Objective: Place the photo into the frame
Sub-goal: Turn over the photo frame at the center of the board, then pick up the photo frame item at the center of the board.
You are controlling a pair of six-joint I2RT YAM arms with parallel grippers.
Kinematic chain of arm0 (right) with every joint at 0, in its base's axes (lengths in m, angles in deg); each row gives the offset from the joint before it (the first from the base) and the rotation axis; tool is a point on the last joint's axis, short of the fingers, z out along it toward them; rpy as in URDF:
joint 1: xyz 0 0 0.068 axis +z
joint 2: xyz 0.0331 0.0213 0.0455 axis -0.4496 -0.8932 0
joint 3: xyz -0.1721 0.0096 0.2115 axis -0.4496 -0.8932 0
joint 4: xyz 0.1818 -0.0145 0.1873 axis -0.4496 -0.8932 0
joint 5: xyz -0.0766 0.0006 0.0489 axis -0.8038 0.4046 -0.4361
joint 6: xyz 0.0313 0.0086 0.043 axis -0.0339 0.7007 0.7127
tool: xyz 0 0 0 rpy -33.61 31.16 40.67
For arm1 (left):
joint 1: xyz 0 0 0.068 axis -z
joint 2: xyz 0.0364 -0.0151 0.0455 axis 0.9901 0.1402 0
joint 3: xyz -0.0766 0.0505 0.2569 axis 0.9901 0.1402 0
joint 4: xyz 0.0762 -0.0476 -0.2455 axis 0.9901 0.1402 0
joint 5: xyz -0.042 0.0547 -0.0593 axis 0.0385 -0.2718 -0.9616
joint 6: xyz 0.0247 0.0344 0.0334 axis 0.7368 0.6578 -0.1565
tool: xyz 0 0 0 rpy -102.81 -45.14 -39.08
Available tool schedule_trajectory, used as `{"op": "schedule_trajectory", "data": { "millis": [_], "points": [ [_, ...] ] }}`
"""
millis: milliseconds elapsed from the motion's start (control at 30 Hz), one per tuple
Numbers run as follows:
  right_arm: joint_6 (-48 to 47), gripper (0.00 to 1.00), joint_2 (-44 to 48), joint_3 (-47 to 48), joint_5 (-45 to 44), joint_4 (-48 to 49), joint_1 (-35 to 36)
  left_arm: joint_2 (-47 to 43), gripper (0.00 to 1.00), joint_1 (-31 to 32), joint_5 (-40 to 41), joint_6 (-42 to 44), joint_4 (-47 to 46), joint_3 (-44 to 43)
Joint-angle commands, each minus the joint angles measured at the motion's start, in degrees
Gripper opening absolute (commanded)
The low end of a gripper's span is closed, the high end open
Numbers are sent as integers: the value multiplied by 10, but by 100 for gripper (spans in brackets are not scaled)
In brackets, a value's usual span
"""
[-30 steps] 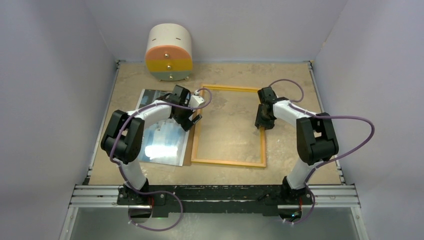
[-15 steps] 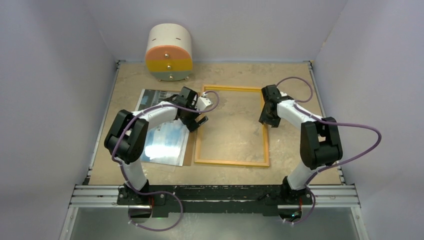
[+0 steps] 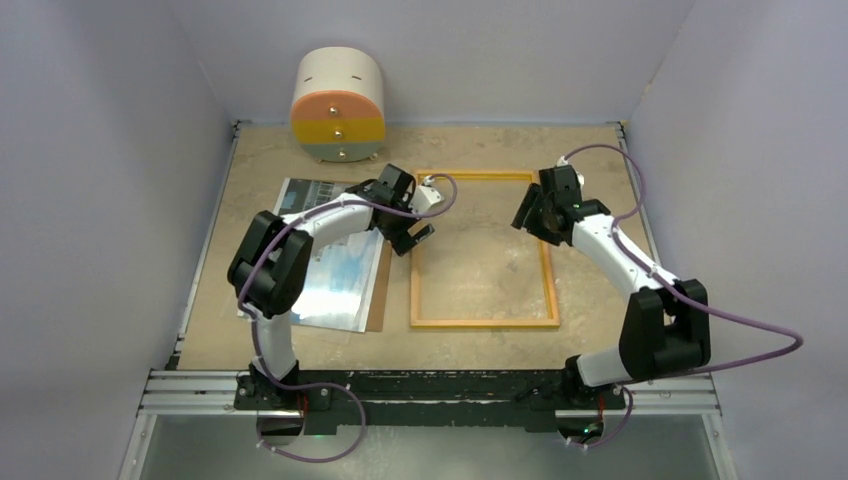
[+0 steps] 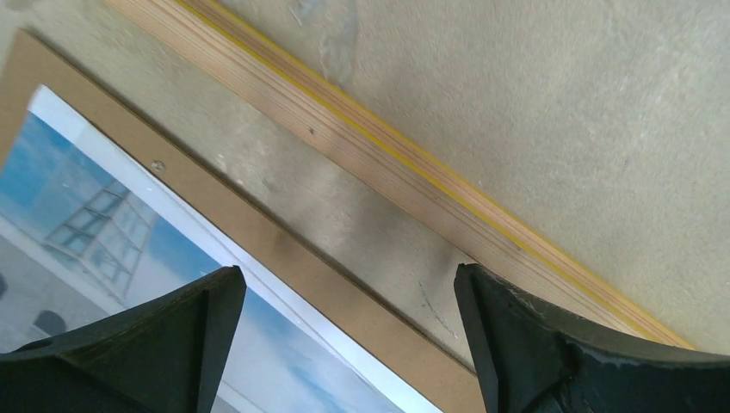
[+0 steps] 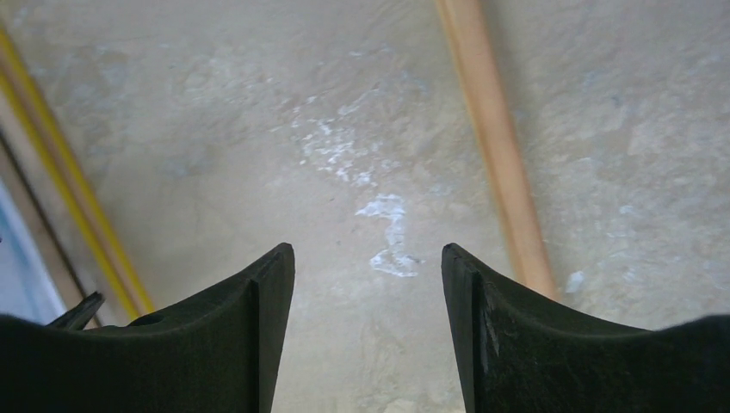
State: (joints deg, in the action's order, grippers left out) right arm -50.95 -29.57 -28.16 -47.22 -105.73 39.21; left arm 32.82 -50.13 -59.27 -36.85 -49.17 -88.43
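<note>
Frame (image 3: 484, 322) looks placed mid-tabletop; your left gripper (image 3: 413, 240) and right gripper (image 3: 521, 222) both hang released, empty. Next, lift the photo (image 3: 345, 278) near the left edge.

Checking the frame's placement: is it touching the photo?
Apart. Left wrist view shows bare table and brown backing edge between the frame and the photo.

No readable text, label, brand or number on the photo (image 3: 342, 282), the frame (image 3: 485, 323) or elsewhere.
</note>
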Motion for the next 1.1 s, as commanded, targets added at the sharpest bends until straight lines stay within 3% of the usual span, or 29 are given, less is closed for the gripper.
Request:
{"op": "schedule_trajectory", "data": {
  "millis": [0, 100, 300, 433, 600, 733, 1067],
  "points": [
    [37, 66, 25, -8, 60, 69, 39, -22, 100, -14, -15, -8, 32, -52],
    [54, 65, -21, 62, 40, 63, 114, -56, 100, -74, -55, -2, 73, -64],
    [73, 62, -205, 252, 57, 73, 231, -117, 100, -266, -110, 52, 154, -80],
    [74, 61, -333, 387, 71, 63, 277, -147, 100, -377, -93, 100, 174, -54],
    [94, 61, -450, 478, 88, 52, 285, -141, 100, -479, -33, 114, 138, -20],
    [92, 61, -494, 501, 74, 31, 276, -131, 100, -517, 18, 102, 80, 5],
    [105, 60, -490, 436, 75, 57, 233, -74, 97, -519, 152, 56, -52, 51]
  ]
}}
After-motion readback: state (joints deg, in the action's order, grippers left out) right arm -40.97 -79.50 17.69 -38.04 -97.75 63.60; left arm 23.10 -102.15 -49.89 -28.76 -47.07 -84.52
